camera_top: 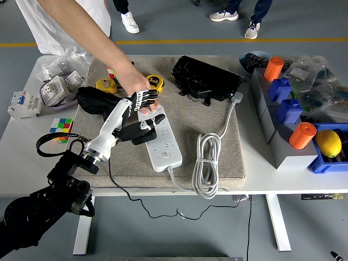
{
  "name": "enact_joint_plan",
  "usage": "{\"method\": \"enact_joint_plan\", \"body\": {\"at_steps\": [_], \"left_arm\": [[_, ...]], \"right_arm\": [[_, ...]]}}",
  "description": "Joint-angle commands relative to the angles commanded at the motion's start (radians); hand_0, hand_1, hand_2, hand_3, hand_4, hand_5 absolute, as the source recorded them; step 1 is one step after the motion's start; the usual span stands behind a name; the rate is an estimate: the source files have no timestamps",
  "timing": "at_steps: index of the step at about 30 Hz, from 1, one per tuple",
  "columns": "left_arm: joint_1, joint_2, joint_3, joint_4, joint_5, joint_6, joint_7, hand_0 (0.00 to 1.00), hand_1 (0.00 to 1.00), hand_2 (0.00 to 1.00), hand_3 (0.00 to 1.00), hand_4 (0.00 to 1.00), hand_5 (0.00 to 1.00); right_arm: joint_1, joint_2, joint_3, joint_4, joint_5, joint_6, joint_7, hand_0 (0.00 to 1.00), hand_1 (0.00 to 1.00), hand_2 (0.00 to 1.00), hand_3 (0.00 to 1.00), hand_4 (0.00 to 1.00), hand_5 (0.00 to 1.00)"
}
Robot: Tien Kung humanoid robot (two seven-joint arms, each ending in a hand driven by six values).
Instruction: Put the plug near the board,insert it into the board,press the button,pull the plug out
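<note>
A white power strip [163, 142] lies lengthwise on the beige mat [217, 157]. My left hand [140, 117] hovers over the strip's far end, fingertips [145, 99] pointing right and thumb stretched out above a black plug [136, 132]. The plug sits at the strip's upper left edge; I cannot tell whether its pins are in a socket. A thin black cable [117, 182] trails from there off the table's front edge. A person's hand [136, 81] reaches in from the far left and presses on the strip's far end, right beside my fingertips.
The strip's own white cord lies coiled [205, 163] on the right, ending in its plug [237, 97]. A black bag [205, 78], a yellow tape measure [155, 81] and a black cloth [95, 100] lie behind. Blue bins [283, 89] and orange cylinders stand on the right, a Rubik's cube [61, 126] on the left.
</note>
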Motion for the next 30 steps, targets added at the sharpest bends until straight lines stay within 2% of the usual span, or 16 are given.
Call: {"method": "enact_joint_plan", "body": {"at_steps": [2,3,6,8,9,13,14,15,18,21,22,23,27,30], "left_arm": [[0.001,-0.001,-0.002,0.000,0.000,-0.002,0.003,0.781,0.780,0.804,0.809,0.939,0.532],[0.002,0.000,-0.003,-0.002,0.004,-0.005,0.007,0.634,0.697,0.739,0.803,0.940,0.525],[0.003,0.005,-0.007,-0.014,0.022,-0.018,0.022,0.634,0.697,0.739,0.803,0.940,0.525],[0.002,0.018,-0.011,-0.041,0.075,-0.038,0.059,0.634,0.697,0.739,0.803,0.940,0.525],[0.000,0.024,-0.010,-0.052,0.091,-0.043,0.073,0.299,0.474,0.540,0.751,0.772,0.147],[-0.019,0.064,-0.005,-0.130,0.210,-0.088,0.181,0.299,0.474,0.540,0.751,0.772,0.147],[-0.025,0.075,-0.009,-0.154,0.249,-0.116,0.220,0.299,0.474,0.540,0.751,0.772,0.147],[-0.030,0.082,-0.012,-0.170,0.286,-0.145,0.258,0.128,0.213,0.304,0.843,0.678,0.002],[-0.043,0.099,-0.017,-0.211,0.390,-0.246,0.378,0.128,0.213,0.304,0.843,0.678,0.002],[-0.054,0.109,-0.011,-0.238,0.433,-0.353,0.482,0.128,0.213,0.304,0.843,0.678,0.002],[-0.058,0.111,-0.006,-0.246,0.439,-0.390,0.517,0.069,0.118,0.218,0.909,0.786,0.002],[-0.062,0.113,0.000,-0.252,0.439,-0.422,0.548,0.069,0.118,0.218,0.909,0.786,0.002],[-0.075,0.119,0.020,-0.269,0.428,-0.517,0.656,0.069,0.118,0.218,0.909,0.786,0.002],[-0.082,0.124,0.027,-0.279,0.439,-0.550,0.695,0.045,0.098,0.190,0.933,0.787,0.002]], "right_arm": [[-0.001,0.000,0.001,0.000,-0.001,0.000,0.000,0.607,0.627,0.629,0.550,0.998,0.453],[-0.001,0.001,0.002,0.001,-0.001,0.000,0.000,0.608,0.627,0.629,0.550,0.998,0.454],[-0.003,0.002,0.007,0.004,-0.005,0.000,-0.001,0.608,0.627,0.629,0.550,0.998,0.454],[-0.003,0.001,0.010,0.007,-0.009,0.000,-0.001,0.608,0.627,0.629,0.550,0.998,0.454],[-0.003,0.001,0.011,0.008,-0.010,0.000,-0.001,0.608,0.627,0.629,0.550,0.998,0.454],[-0.003,0.000,0.019,0.009,-0.014,-0.001,-0.002,0.608,0.627,0.629,0.550,0.998,0.454],[-0.003,-0.001,0.021,0.008,-0.015,0.000,-0.002,0.608,0.627,0.629,0.550,0.998,0.454],[-0.004,-0.001,0.022,0.008,-0.016,0.000,-0.002,0.608,0.627,0.629,0.551,0.998,0.454],[-0.004,-0.002,0.024,0.009,-0.017,0.000,-0.003,0.608,0.627,0.629,0.551,0.998,0.454],[-0.005,-0.002,0.024,0.009,-0.018,0.001,-0.003,0.608,0.627,0.629,0.551,0.998,0.454],[-0.005,-0.002,0.024,0.008,-0.017,0.001,-0.003,0.607,0.627,0.629,0.551,0.998,0.454],[-0.005,-0.002,0.024,0.008,-0.017,0.002,-0.003,0.607,0.627,0.629,0.551,0.998,0.454],[-0.005,-0.003,0.024,0.009,-0.018,0.002,-0.002,0.607,0.627,0.629,0.551,0.998,0.454],[-0.005,-0.003,0.027,0.010,-0.020,0.003,-0.002,0.608,0.627,0.630,0.551,0.998,0.453]]}}
